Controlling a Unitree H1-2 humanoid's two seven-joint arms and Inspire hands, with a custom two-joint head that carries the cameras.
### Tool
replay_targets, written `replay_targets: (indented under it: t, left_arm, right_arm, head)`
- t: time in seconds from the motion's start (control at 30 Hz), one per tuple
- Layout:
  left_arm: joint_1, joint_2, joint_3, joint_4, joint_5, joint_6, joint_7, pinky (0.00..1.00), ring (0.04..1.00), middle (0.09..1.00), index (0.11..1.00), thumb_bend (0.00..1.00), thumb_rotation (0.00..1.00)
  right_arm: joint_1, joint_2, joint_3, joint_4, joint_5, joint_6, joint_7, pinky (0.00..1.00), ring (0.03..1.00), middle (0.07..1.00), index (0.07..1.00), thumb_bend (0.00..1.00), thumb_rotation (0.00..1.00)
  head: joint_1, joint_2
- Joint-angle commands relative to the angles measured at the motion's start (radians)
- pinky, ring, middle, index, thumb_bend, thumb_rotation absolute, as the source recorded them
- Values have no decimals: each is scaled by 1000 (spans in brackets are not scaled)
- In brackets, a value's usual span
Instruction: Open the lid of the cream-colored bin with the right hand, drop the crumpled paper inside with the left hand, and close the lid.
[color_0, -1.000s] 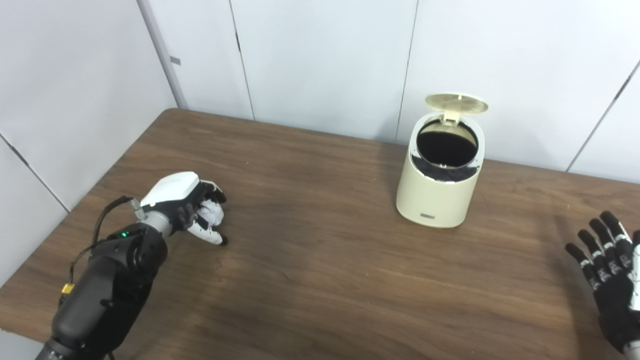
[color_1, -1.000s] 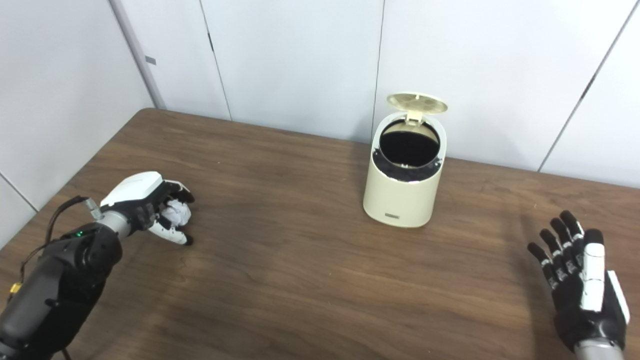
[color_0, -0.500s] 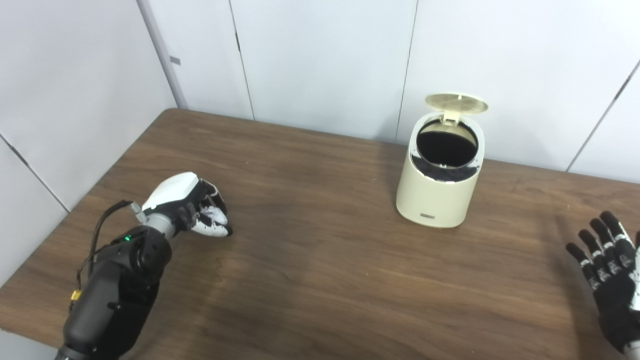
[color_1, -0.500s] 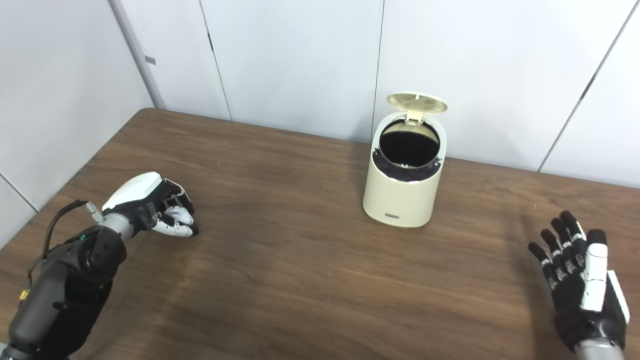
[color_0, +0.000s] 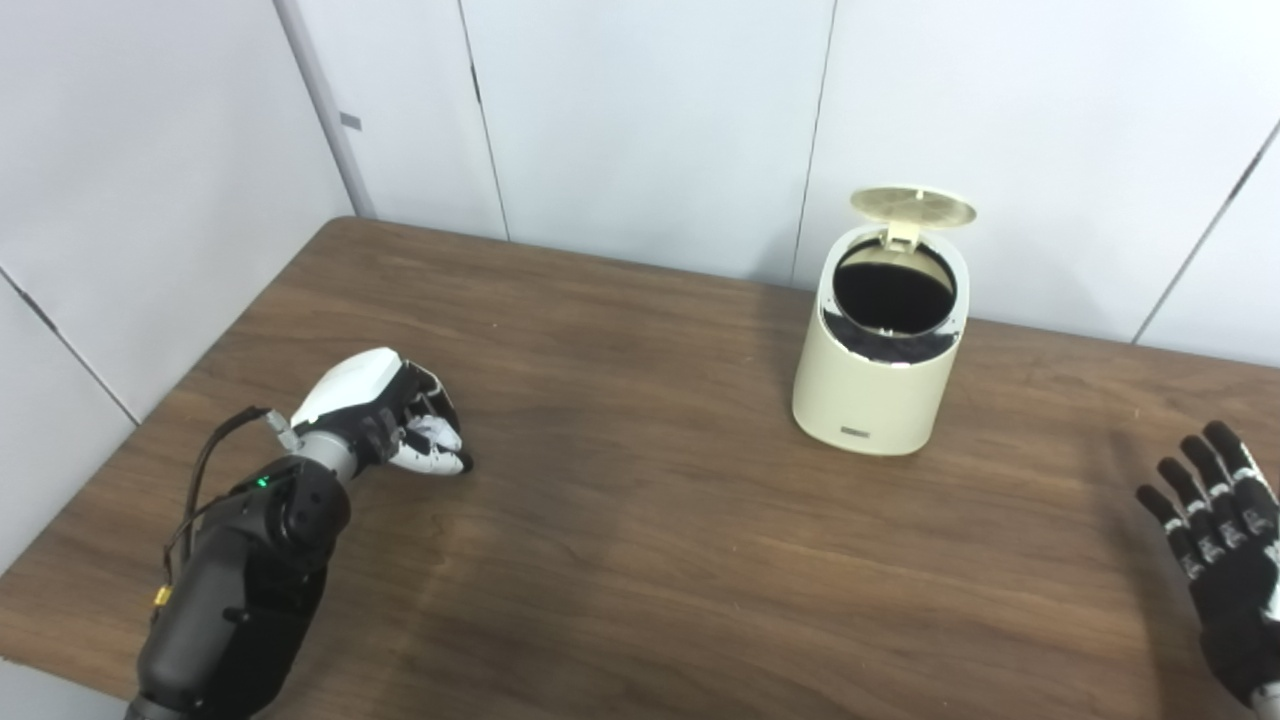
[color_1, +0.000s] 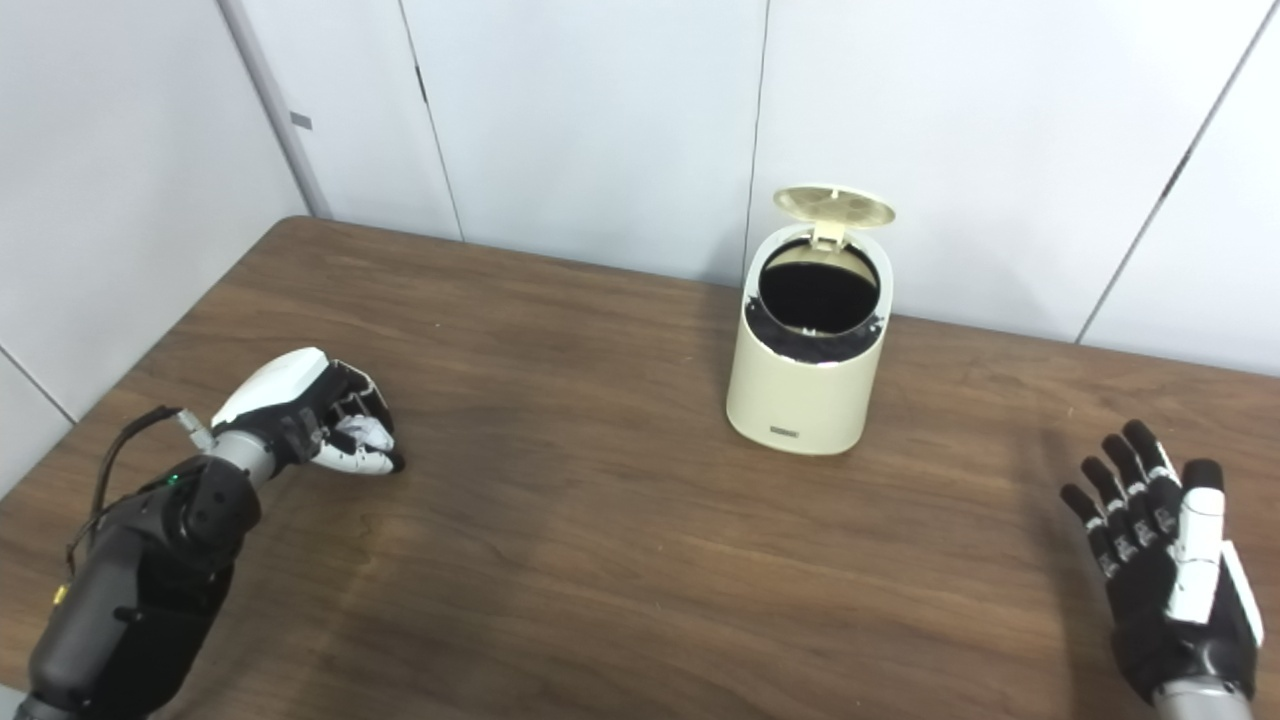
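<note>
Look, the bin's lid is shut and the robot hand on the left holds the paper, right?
Not quite. Both eye views show the lid standing open above the cream-colored bin. The left robot hand does hold the crumpled paper.

Left hand (color_0: 385, 425), out at nine o'clock, has its fingers curled around crumpled paper (color_0: 425, 432). Right hand (color_1: 1160, 560), at four o'clock, is empty with fingers spread, pointing upward.

1 bin (color_0: 880, 390), 1 lid (color_0: 913, 205), 1 crumpled paper (color_0: 432, 432), 2 hands, 1 table (color_0: 650, 560)
</note>
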Motion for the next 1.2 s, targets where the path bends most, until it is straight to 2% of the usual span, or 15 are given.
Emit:
replay_targets:
  t: [0.0,0.3,0.43,0.6,0.73,0.9,1.07,1.17]
  left_arm:
    - [-23,27,6,-34,-1,1,28,443,406,489,488,503,0]
    - [-22,24,-5,-86,2,-1,56,389,375,452,529,497,0]
    - [-31,5,-19,-135,1,-6,70,364,367,451,535,495,0]
    - [-52,-11,-48,-179,16,-7,84,444,402,492,499,501,0]
    - [-76,-31,-85,-223,49,-6,78,439,400,511,490,500,0]
    - [-109,-69,-118,-250,86,1,39,432,405,506,492,501,0]
    - [-143,-117,-158,-257,80,-5,43,408,386,493,506,500,0]
    - [-161,-139,-189,-251,83,-25,62,384,374,491,511,498,0]
  right_arm:
    - [-25,-11,-8,-43,16,-9,5,903,951,959,947,503,998]
    - [-30,-6,-2,-28,10,-10,6,910,958,966,952,478,1000]
    - [-31,-4,3,-14,14,-23,17,923,968,976,969,466,1000]
    - [-30,3,6,2,13,-33,19,929,976,986,975,478,1000]
    - [-28,7,11,22,3,-51,19,913,968,980,969,485,1000]
    - [-23,8,29,48,-19,-93,24,919,972,983,965,481,1000]
    - [-14,27,47,46,-49,-99,0,846,948,964,943,484,1000]
    - [-6,39,50,34,-53,-96,-5,843,949,961,937,480,1000]
  head:
    - [-1,0]
    - [-15,-6]
    - [-27,-11]
    - [-45,-20]
    - [-82,-27]
    - [-128,-38]
    - [-176,-50]
    - [-206,-59]
